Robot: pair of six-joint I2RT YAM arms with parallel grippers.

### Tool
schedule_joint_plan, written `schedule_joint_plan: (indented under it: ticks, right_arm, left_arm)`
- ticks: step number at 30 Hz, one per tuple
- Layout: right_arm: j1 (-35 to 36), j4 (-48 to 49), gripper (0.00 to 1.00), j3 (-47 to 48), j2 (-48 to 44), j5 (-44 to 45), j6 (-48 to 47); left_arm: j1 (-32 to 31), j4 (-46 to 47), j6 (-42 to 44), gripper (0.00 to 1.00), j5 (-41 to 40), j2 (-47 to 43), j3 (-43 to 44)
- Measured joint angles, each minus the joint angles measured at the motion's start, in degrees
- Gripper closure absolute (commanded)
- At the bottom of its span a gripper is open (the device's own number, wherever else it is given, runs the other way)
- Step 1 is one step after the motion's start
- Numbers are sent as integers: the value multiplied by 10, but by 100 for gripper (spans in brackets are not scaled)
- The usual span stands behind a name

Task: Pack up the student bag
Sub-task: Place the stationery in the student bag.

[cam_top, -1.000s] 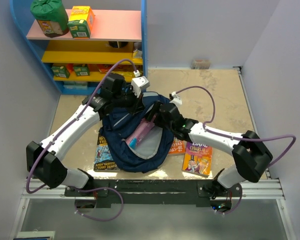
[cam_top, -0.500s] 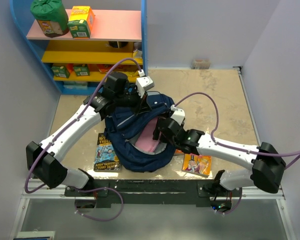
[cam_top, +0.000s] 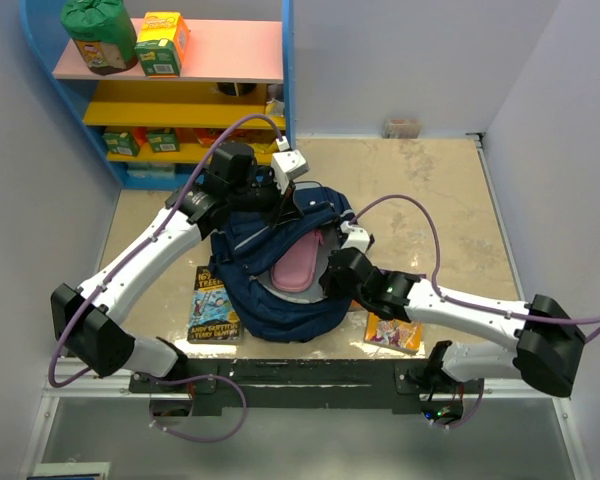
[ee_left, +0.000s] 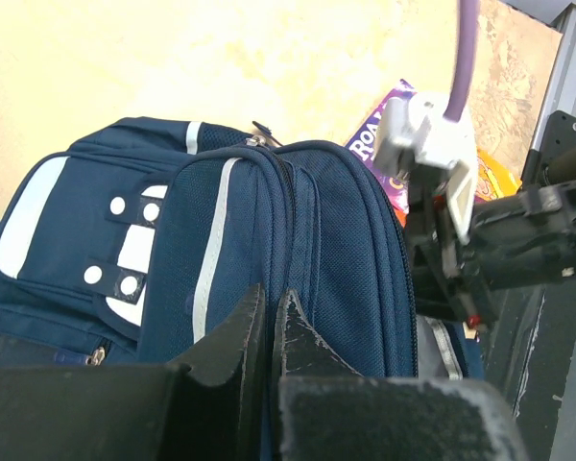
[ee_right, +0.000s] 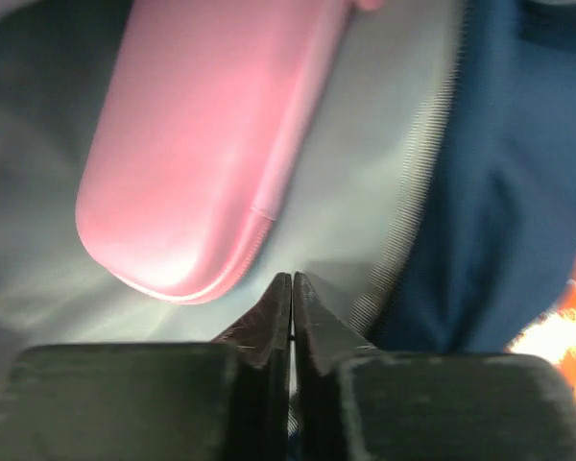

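Note:
The student bag (cam_top: 242,300), a navy backpack with a light stripe, lies in the middle of the table with its main compartment open. Its grey lining (ee_right: 365,154) shows in the right wrist view. A pink pencil case (cam_top: 295,263) lies inside the opening, on the lining. My left gripper (ee_left: 269,300) is at the bag's far top edge (cam_top: 279,205), shut on a fold of the bag's (ee_left: 346,250) blue fabric. My right gripper (ee_right: 291,279) is shut and holds nothing. It sits just right of the pink case (ee_right: 211,144), at the bag's right rim (cam_top: 327,274).
One book (cam_top: 213,305) lies left of the bag, and an orange-yellow book (cam_top: 392,333) lies to its right, partly under my right arm. A blue shelf unit (cam_top: 180,100) with boxes stands at the back left. A small box (cam_top: 402,127) sits by the back wall.
My right gripper let go of the pink pencil case, which now lies inside the bag, then drew back toward the near right and shut. The left gripper kept its hold.

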Motion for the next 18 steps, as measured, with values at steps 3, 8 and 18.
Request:
schedule_joint_plan:
  ticks: [3, 8, 18]
  right_arm:
    - [4, 37, 100, 0, 26, -25, -26]
    - [19, 115, 100, 0, 93, -68, -67]
    - [30, 161, 89, 16, 137, 39, -50]
  left_arm:
    - [0, 0, 0, 100, 0, 0, 0]
    - [0, 0, 0, 100, 2, 0, 0]
    - [-16, 1, 16, 100, -18, -5, -22]
